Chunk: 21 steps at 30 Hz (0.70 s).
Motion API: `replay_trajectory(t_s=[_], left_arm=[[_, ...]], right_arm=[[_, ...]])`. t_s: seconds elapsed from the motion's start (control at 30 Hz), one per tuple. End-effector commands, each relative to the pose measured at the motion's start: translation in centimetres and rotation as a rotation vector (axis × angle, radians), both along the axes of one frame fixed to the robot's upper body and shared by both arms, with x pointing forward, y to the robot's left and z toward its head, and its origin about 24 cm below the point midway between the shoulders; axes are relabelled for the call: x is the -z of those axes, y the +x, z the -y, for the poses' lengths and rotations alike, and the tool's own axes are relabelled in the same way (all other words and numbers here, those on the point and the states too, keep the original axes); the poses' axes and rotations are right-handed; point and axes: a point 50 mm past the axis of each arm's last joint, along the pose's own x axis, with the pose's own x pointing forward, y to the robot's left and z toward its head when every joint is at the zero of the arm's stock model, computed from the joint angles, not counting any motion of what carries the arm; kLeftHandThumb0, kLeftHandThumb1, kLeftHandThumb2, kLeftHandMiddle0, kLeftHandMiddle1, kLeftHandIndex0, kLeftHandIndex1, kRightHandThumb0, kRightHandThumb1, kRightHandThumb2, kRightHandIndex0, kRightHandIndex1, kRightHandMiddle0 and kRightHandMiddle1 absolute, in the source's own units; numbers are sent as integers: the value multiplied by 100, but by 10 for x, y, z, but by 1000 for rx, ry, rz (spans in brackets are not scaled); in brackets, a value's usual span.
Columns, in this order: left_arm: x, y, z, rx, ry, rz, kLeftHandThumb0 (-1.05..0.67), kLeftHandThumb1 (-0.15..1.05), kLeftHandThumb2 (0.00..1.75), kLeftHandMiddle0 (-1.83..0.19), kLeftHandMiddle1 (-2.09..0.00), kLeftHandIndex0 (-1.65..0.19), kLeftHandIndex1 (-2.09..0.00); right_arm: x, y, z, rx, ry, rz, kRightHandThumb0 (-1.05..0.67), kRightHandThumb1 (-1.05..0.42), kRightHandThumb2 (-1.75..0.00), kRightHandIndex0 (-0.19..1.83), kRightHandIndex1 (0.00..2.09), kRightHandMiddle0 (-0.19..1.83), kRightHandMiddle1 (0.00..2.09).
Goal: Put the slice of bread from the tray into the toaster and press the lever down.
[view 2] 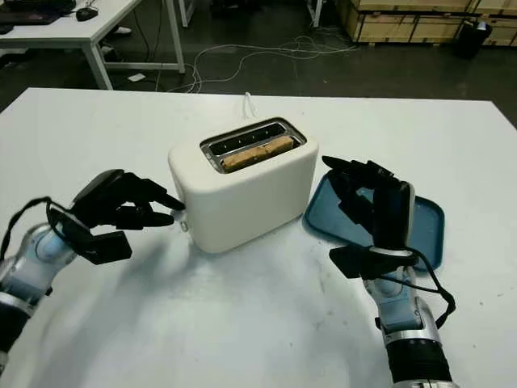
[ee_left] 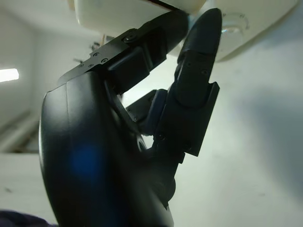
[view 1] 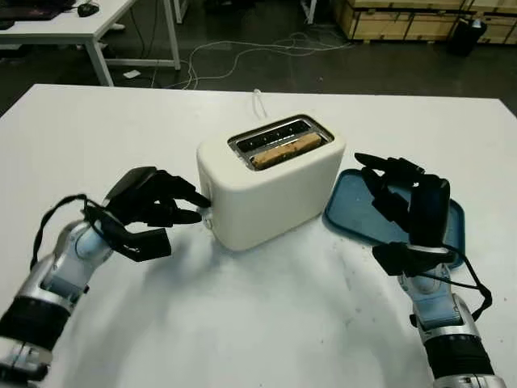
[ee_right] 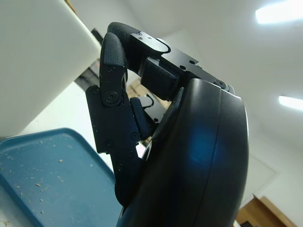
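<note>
A cream toaster (view 1: 275,190) stands mid-table with a slice of bread (view 1: 284,150) sunk in its nearer slot. My left hand (view 1: 166,212) is at the toaster's left end, open, and its fingertips (view 1: 196,202) touch the end wall at the lever (view 1: 207,217). In the left wrist view one fingertip (ee_left: 201,38) reaches up against the toaster's end wall (ee_left: 142,14). The blue tray (view 1: 347,212) lies right of the toaster, bare except for crumbs (ee_right: 42,175). My right hand (view 1: 396,198) hangs closed above the tray, holding nothing, beside the toaster's right wall (ee_right: 33,61).
A white power cord (view 1: 258,101) runs off behind the toaster. Beyond the table's far edge are another white table (view 1: 65,20), loose cables on the floor (view 1: 266,44) and wooden crates (view 1: 404,20).
</note>
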Motion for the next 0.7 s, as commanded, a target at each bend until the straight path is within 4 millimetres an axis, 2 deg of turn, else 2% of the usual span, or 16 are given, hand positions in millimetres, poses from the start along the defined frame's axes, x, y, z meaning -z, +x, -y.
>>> replay_trajectory(t_s=[0.0, 0.17, 0.37, 0.4, 0.47, 0.5, 0.57, 0.67], left_arm=[[9, -10, 17, 68, -27, -46, -81, 83, 1, -121, -102, -141, -1], [-14, -12, 10, 24, -126, 15, -83, 87, 1, -121, -91, -144, -2], [-31, -13, -1, -50, -174, 79, -82, 91, 4, -120, -96, -146, -4], [-33, -13, -3, -67, -178, 89, -83, 92, 7, -118, -100, -146, -5], [-39, -13, -8, -112, -170, 102, -84, 92, 11, -115, -115, -147, -10], [-41, -12, -11, -133, -165, 107, -85, 92, 12, -111, -129, -134, -42], [-46, -12, -17, -176, -158, 114, -86, 92, 13, -109, -142, -110, -94], [-53, -12, -26, -222, -154, 139, -86, 92, 15, -109, -153, -100, -119]], right_arm=[[-6, 0, 0, -17, 11, 12, -46, -92, -31, 89, 156, 124, 4], [-7, 2, 5, -34, -6, -75, -48, -92, -37, 84, 153, 117, 0], [-18, 10, 22, -85, -60, -208, -49, -92, -41, 78, 161, 122, 7], [-20, 12, 26, -91, -68, -235, -49, -92, -41, 75, 167, 115, 22], [-27, 15, 36, -100, -76, -290, -50, -92, -41, 73, 172, 74, 105], [-30, 16, 41, -102, -79, -312, -51, -92, -41, 72, 174, 59, 134], [-38, 18, 50, -112, -82, -341, -53, -92, -42, 73, 174, 48, 157], [-48, 21, 63, -102, -82, -375, -55, -92, -38, 73, 175, 44, 169]])
